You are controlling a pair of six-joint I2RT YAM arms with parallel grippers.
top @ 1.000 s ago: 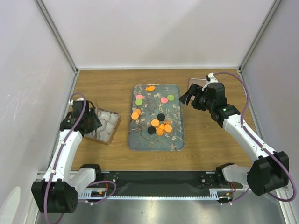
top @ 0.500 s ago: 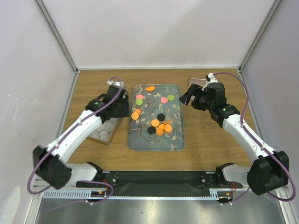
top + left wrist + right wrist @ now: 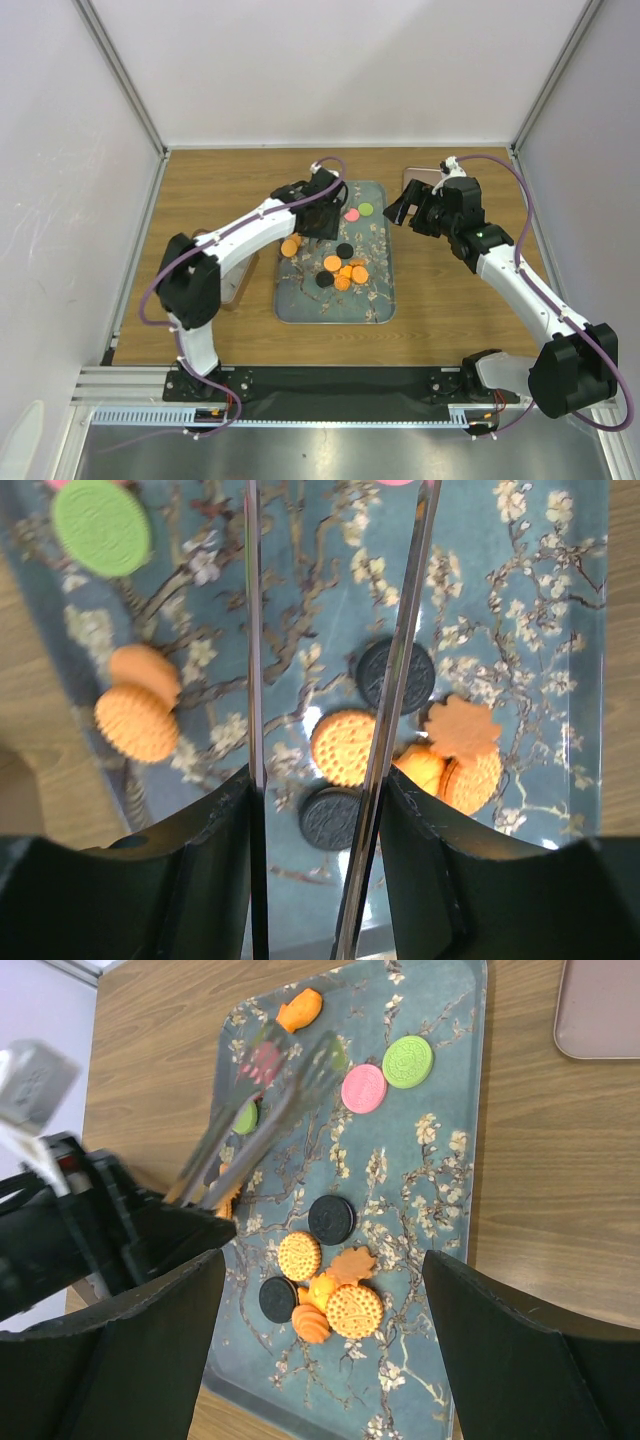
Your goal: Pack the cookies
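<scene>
The cookies lie on the floral tray (image 3: 382,300): an orange cluster (image 3: 346,271) with two black ones (image 3: 344,250), plus two pink (image 3: 363,1088) and two green ones (image 3: 407,1061) further back. My left gripper (image 3: 318,206) hovers over the tray's far left, shut on metal tongs (image 3: 253,680). The tong blades hang apart, tips toward the pink cookies further back, with nothing between them. Off the tray's far right corner, my right gripper (image 3: 401,212) stands open and empty.
A metal tin (image 3: 238,285) sits left of the tray, mostly hidden under my left arm. A flat beige lid (image 3: 600,1010) lies on the wood behind the right gripper. White walls close in the table on three sides.
My left arm has swung from the tin at the left across to the tray's far left part, carrying the tongs. The right arm has not moved.
</scene>
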